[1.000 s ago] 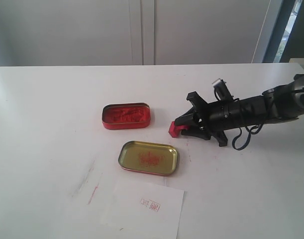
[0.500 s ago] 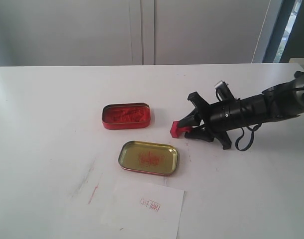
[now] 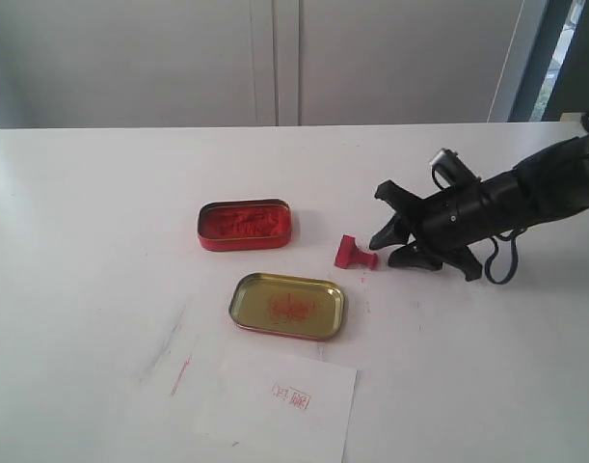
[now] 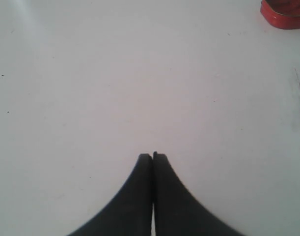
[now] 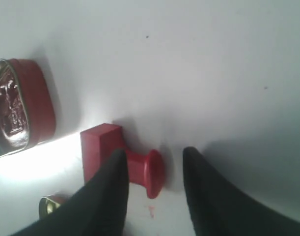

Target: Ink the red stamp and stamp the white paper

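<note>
The red stamp [image 3: 355, 254] lies on its side on the white table, between the tins and my right gripper [image 3: 382, 249]. That gripper is open and stands just right of the stamp, apart from it. In the right wrist view the stamp [image 5: 100, 147] points its knob handle into the gap of the open right gripper [image 5: 153, 151], with neither finger pressing it. The white paper [image 3: 246, 395] lies at the front edge and bears one red imprint. My left gripper [image 4: 152, 156] is shut over bare table and holds nothing; it is out of the exterior view.
The red oval tin of ink paste [image 3: 244, 224] sits left of the stamp, also seen as the tin [image 5: 37, 108] and the tin [image 4: 286, 12]. Its gold-lined lid [image 3: 287, 306] lies open side up in front of it. Faint red smears [image 3: 181, 371] mark the table left of the paper.
The right gripper drew back to the right from the stamp. The stamp, between the open fingers a second ago, now rests on its side on the table.
</note>
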